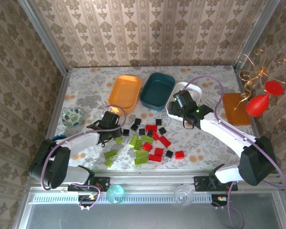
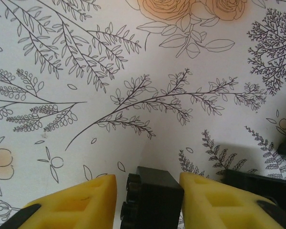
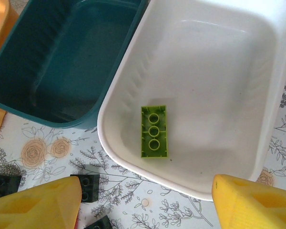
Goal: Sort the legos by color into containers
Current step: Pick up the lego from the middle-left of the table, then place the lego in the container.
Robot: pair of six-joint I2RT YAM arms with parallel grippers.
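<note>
The step in hand looks like picking up one brick. The left hand [image 2: 148, 191] is closing on a black brick [image 2: 152, 198] resting on the surface [image 1: 200, 148], just left of the loose pile [image 1: 148, 140]. Next it needs a clean lift and a carry to a far tub, probably the teal tub [image 3: 62, 62] or the orange tub [image 1: 125, 90]. The right hand [image 3: 147, 183] hangs with its fingers apart over the near rim of the white tub [image 3: 257, 71], where a green brick [image 3: 154, 131] lies. The surface is floral-printed, and patterned wallpaper [image 1: 148, 28] walls it in.
</note>
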